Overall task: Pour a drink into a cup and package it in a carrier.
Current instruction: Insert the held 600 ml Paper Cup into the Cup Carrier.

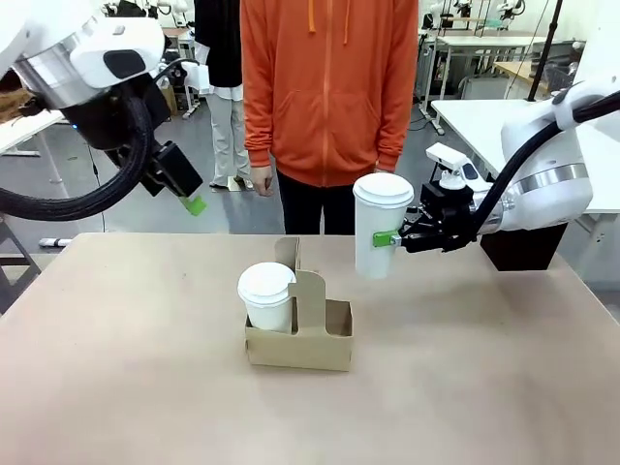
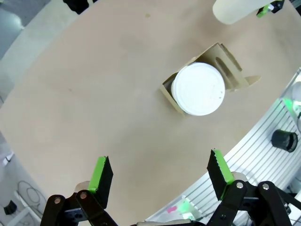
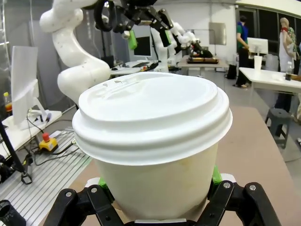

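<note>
A brown cardboard carrier (image 1: 325,346) with a tall flat handle stands mid-table, and a lidded white cup (image 1: 266,294) sits in its left slot. From above, that cup (image 2: 198,88) and the carrier (image 2: 233,66) show in the left wrist view. My right gripper (image 1: 395,238) is shut on a second lidded white cup (image 1: 379,225), held in the air to the right of the carrier, beyond it. That cup (image 3: 155,146) looms close in the right wrist view. My left gripper (image 1: 192,201) hangs open high at the left, its fingers (image 2: 102,175) wide apart. The drink is out of view.
A person in an orange hoodie (image 1: 329,87) stands at the far side of the table, arms down. The tan tabletop (image 1: 484,387) is bare around the carrier. Other tables and equipment stand in the room behind.
</note>
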Controlling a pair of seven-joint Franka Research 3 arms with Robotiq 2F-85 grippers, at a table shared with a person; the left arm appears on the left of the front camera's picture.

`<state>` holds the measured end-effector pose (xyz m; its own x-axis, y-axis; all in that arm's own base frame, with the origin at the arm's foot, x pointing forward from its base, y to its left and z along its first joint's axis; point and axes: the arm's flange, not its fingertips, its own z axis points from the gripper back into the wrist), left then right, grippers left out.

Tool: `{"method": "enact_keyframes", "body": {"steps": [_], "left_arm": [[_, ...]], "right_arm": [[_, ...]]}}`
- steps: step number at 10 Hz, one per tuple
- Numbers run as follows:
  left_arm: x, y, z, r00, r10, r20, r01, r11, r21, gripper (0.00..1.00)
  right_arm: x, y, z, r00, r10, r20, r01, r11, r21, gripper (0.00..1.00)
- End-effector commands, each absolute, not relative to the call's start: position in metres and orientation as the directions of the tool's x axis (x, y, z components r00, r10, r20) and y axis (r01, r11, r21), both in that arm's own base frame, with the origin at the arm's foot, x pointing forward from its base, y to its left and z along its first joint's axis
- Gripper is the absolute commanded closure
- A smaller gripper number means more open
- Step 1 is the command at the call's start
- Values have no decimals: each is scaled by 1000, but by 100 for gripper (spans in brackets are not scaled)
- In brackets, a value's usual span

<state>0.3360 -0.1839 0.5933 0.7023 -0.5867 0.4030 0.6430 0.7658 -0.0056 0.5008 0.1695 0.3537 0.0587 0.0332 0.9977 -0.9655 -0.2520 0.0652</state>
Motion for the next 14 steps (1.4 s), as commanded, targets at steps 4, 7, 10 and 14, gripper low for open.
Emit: {"method": "enact_keyframes", "body": {"steps": [4,7,10,14], "left_arm": [[337,-155,577,665,-606,437,689,723,-46,0],[332,-119,552,567,-671,478,763,647,4,0],[335,-83,521,444,-732,517,850,526,16,0],[336,-78,518,444,-745,498,850,527,31,0]], "right_arm": [[487,207,358,55,-81,995,-935,-353,23,15],[491,244,328,121,-98,988,-910,-409,71,15],[487,253,306,157,-105,982,-893,-439,96,15],[474,254,295,182,-67,981,-873,-471,130,15]]}}
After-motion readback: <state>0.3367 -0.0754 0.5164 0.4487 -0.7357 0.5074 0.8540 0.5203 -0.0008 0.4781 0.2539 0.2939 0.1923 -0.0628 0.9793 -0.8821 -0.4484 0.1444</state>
